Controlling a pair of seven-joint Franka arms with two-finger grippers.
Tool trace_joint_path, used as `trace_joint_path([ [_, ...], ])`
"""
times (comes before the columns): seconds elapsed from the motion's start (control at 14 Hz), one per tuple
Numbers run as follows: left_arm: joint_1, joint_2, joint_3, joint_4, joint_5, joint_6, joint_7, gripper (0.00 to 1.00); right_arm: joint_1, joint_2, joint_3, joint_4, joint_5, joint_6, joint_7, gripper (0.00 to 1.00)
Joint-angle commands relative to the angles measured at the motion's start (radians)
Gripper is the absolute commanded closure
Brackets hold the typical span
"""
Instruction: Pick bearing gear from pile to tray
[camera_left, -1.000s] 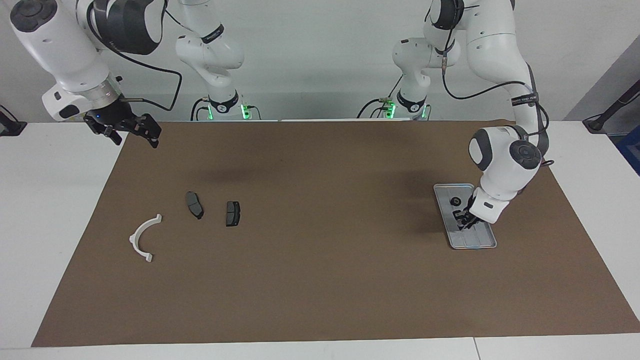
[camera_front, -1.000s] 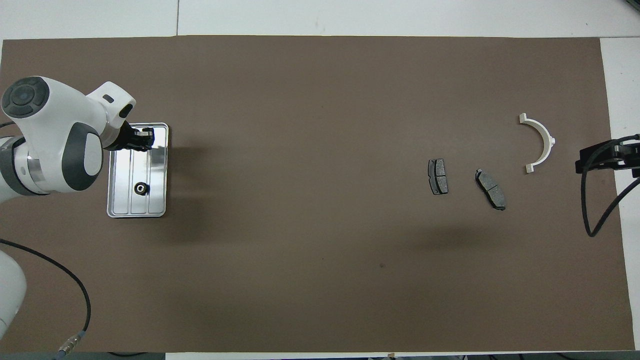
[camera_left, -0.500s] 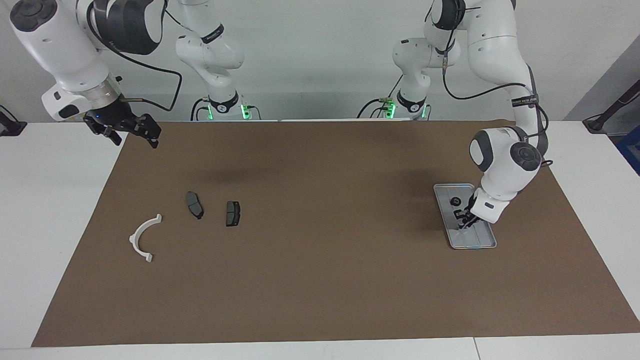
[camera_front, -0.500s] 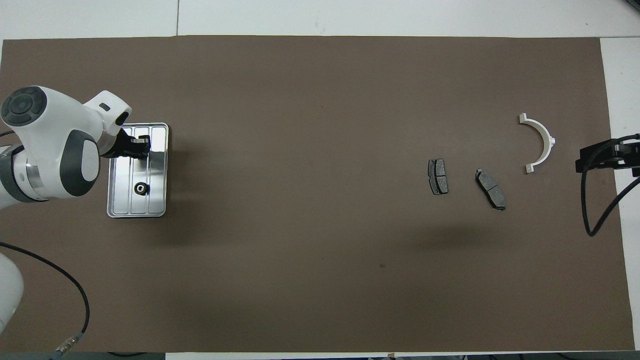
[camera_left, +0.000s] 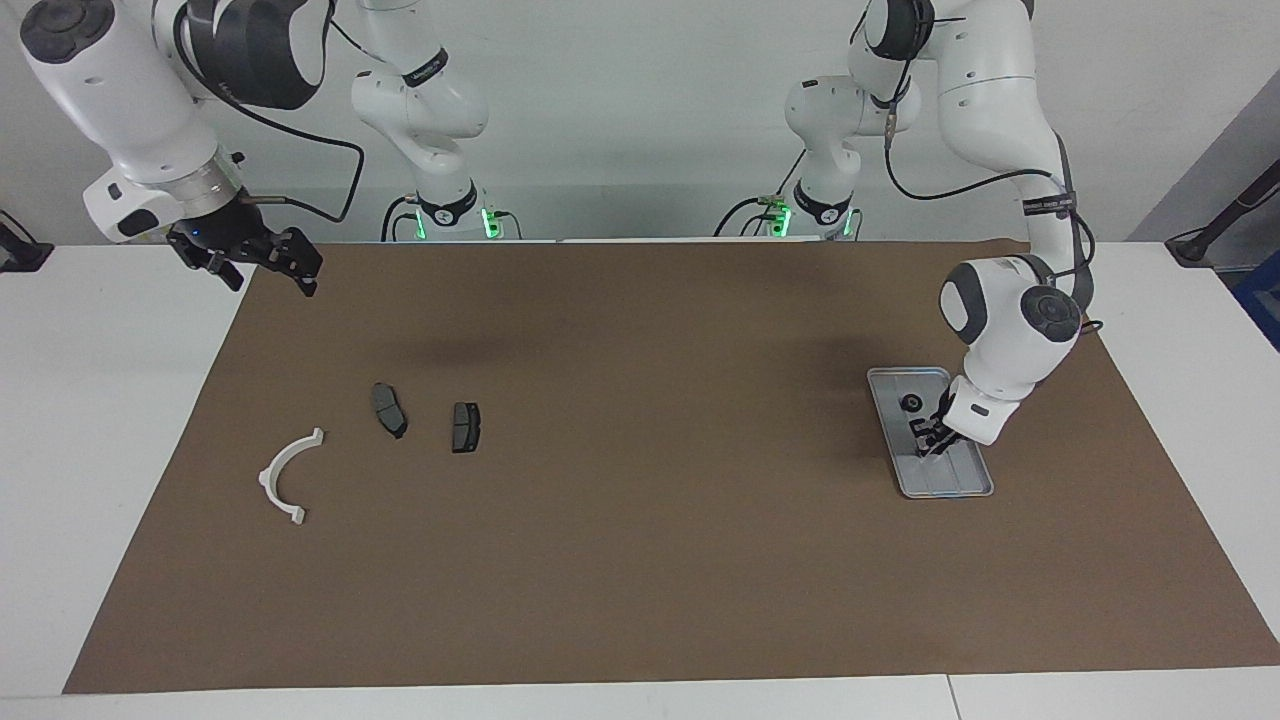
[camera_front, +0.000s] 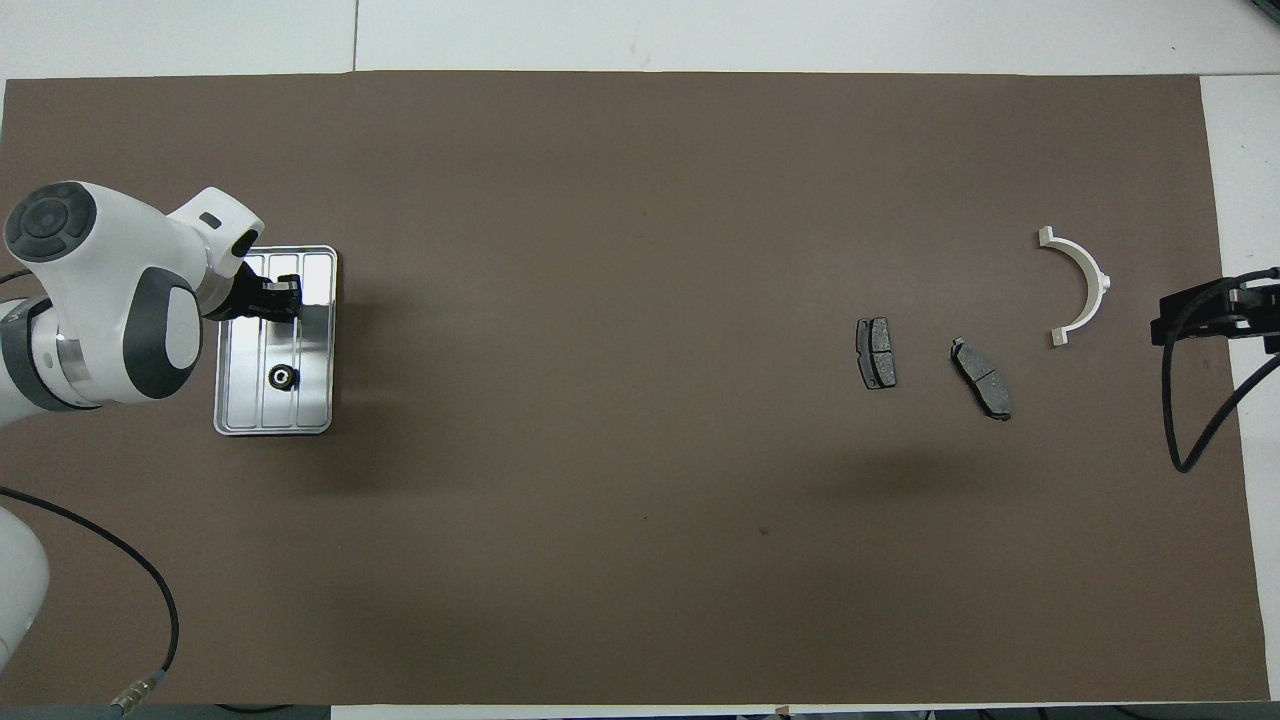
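The silver ribbed tray (camera_left: 962, 490) lies on the brown mat toward the left arm's end; it also shows in the overhead view (camera_front: 312, 345). One small black round bearing gear (camera_left: 911, 403) (camera_front: 283, 376) lies in it. My left gripper (camera_left: 926, 440) (camera_front: 272, 300) hangs low over the tray's middle, beside that gear. The pile lies toward the right arm's end: a white half-ring bracket (camera_left: 268, 478) (camera_front: 1100, 283) and two dark brake pads (camera_left: 389, 410) (camera_left: 465, 427). My right gripper (camera_left: 262, 262) waits raised over the mat's edge at that end.
The brown mat (camera_left: 640, 560) covers most of the white table. The arms' bases and cables stand at the robots' end. A black cable (camera_front: 1190, 400) from the right arm hangs over the mat's edge beside the bracket.
My left gripper has shifted a little over the tray, toward the gear lying in it. The right arm and the pile have not moved.
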Motion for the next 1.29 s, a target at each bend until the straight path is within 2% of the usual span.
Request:
trace_joint_path([
  [0.0, 0.014, -0.024, -0.009, -0.001, 0.010, -0.013, 0.021, 0.24, -0.013, -0.015, 0.007, -0.018, 0.004, 0.018, -0.030, 0.00],
  [0.29, 0.023, -0.036, -0.008, 0.102, 0.010, -0.131, 0.022, 0.17, -0.013, -0.016, 0.007, -0.020, 0.004, 0.018, -0.030, 0.00],
  [0.5, 0.031, -0.151, -0.008, 0.102, 0.010, -0.229, 0.021, 0.00, -0.014, -0.016, 0.007, -0.020, 0.004, 0.018, -0.030, 0.00],
  [0.64, 0.028, -0.242, -0.009, 0.112, 0.010, -0.347, 0.022, 0.00, -0.013, -0.016, 0.007, -0.020, 0.004, 0.018, -0.030, 0.00],
  [0.79, 0.017, -0.289, -0.009, 0.161, 0.012, -0.494, 0.021, 0.00, -0.013, -0.016, 0.007, -0.020, 0.004, 0.018, -0.030, 0.00],
  [1.07, 0.032, -0.391, -0.008, 0.172, 0.013, -0.626, 0.022, 0.00, -0.024, -0.022, 0.007, -0.031, 0.004, 0.018, -0.032, 0.00],
  [1.21, 0.023, -0.399, -0.018, 0.155, 0.013, -0.618, 0.012, 0.00, -0.024, -0.022, 0.007, -0.031, 0.004, 0.018, -0.034, 0.00],
])
